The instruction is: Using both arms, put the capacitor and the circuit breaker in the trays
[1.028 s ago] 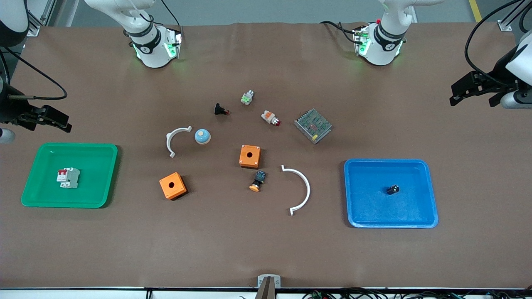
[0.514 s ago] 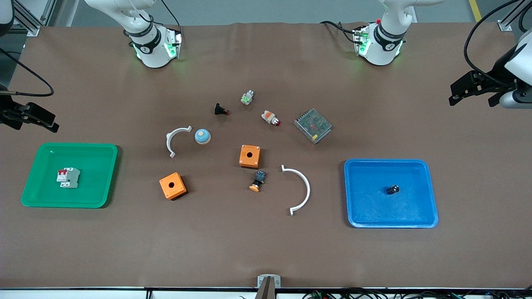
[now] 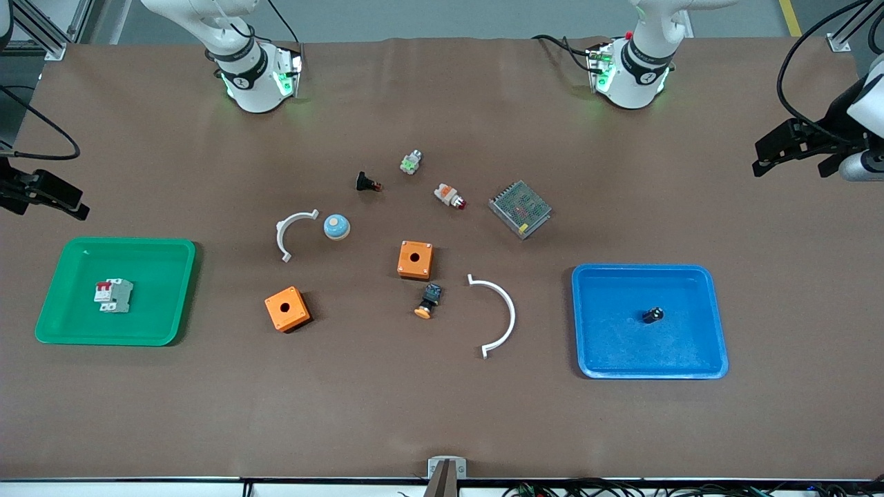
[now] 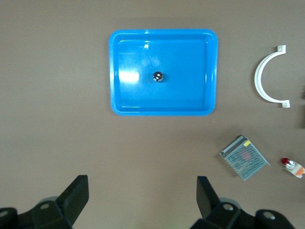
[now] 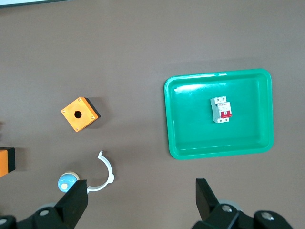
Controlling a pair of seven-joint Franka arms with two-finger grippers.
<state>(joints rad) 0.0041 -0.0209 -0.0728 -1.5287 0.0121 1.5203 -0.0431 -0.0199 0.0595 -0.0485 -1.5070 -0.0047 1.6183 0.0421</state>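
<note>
The capacitor [image 3: 652,315], a tiny black cylinder, lies in the blue tray [image 3: 718,324] toward the left arm's end; it also shows in the left wrist view [image 4: 157,76]. The circuit breaker [image 3: 113,295], white-grey with red levers, lies in the green tray [image 3: 173,290] toward the right arm's end; it also shows in the right wrist view [image 5: 221,109]. My left gripper [image 3: 789,157] [image 4: 143,191] is open and empty, up over bare table beside the blue tray. My right gripper [image 3: 45,200] is open and empty, up over bare table beside the green tray [image 5: 141,193].
Mid-table lie two orange boxes [image 3: 415,259] [image 3: 286,308], two white arcs [image 3: 498,314] [image 3: 291,231], a blue dome [image 3: 336,226], a metal mesh box [image 3: 520,208], a black push-button [image 3: 367,182], an indicator lamp [image 3: 449,195] and an orange-capped switch [image 3: 428,301].
My right gripper has drawn away from the green tray toward its end of the table. My left gripper has hardly moved. Both parts stay in their trays.
</note>
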